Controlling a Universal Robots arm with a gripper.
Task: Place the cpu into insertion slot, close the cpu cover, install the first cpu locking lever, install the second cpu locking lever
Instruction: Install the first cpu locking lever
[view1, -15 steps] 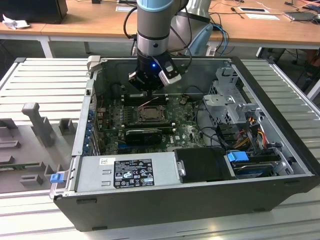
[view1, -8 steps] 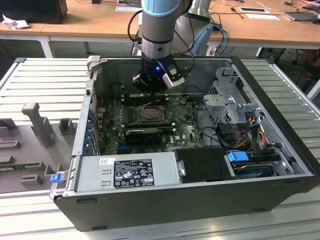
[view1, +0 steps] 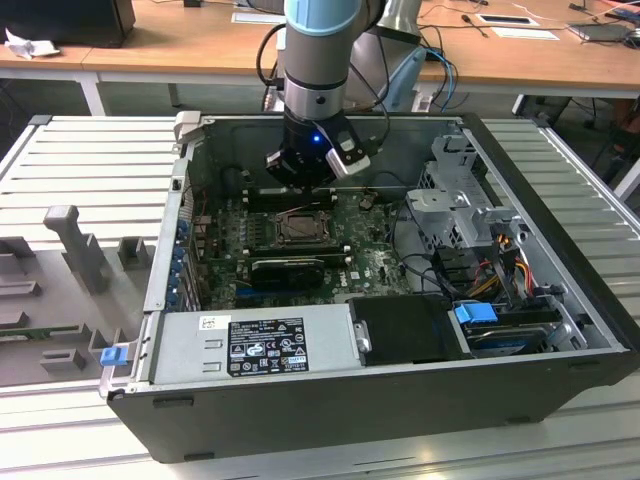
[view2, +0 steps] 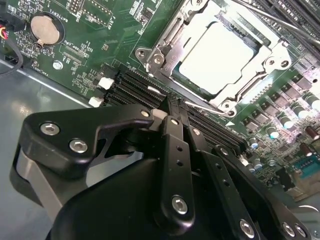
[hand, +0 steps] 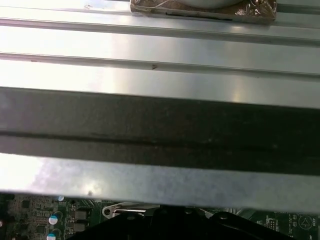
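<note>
Second wrist view: the small square cpu with dull silver-grey metal top (view2: 220, 55) lay seated in the black-rimmed square insertion slot (view2: 175, 75), with the thin silvery metal cpu cover frame (view2: 165, 47) lying down around it, so placement and cover looked done. The black gripper (view2: 175, 120) sat just beside the socket's edge, fingers drawn together on nothing visible, probably positioned to work a thin wire locking lever (view2: 210, 107).

The flat square silver-grey cpu (view2: 220, 55) lies seated in the black-rimmed square insertion slot (view1: 301, 228) on the green board. The thin silvery metal frame cover (view2: 172, 42) lies closed flat around it.
</note>
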